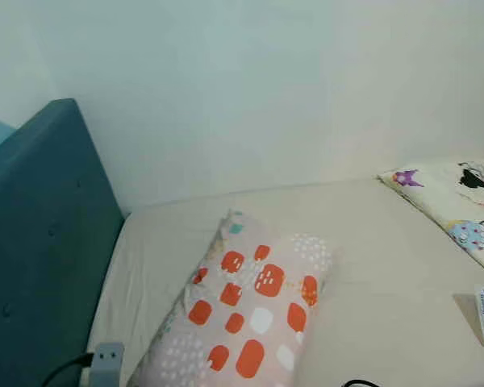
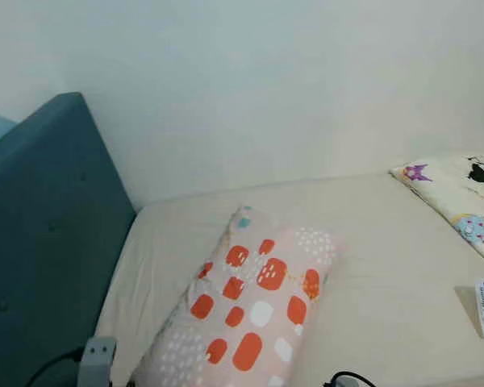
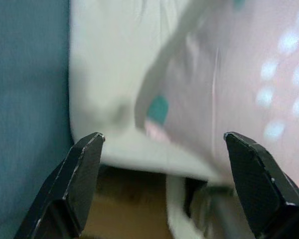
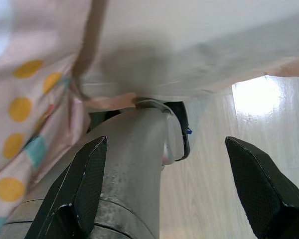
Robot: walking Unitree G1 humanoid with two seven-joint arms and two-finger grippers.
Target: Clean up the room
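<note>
A spotted pillow (image 1: 246, 318) lies on the bed (image 1: 387, 266) near the blue headboard (image 1: 40, 242); left gripper (image 3: 164, 144) and right gripper (image 4: 164, 149) both gape wide.

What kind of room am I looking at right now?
Most likely a bedroom: a bed with a cream sheet, a teal padded headboard, and a spotted pillow lying on the sheet.

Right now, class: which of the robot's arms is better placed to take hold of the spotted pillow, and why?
Probably left. The left gripper is open and faces the spotted pillow near the teal headboard; the right gripper looks toward the floor.
</note>
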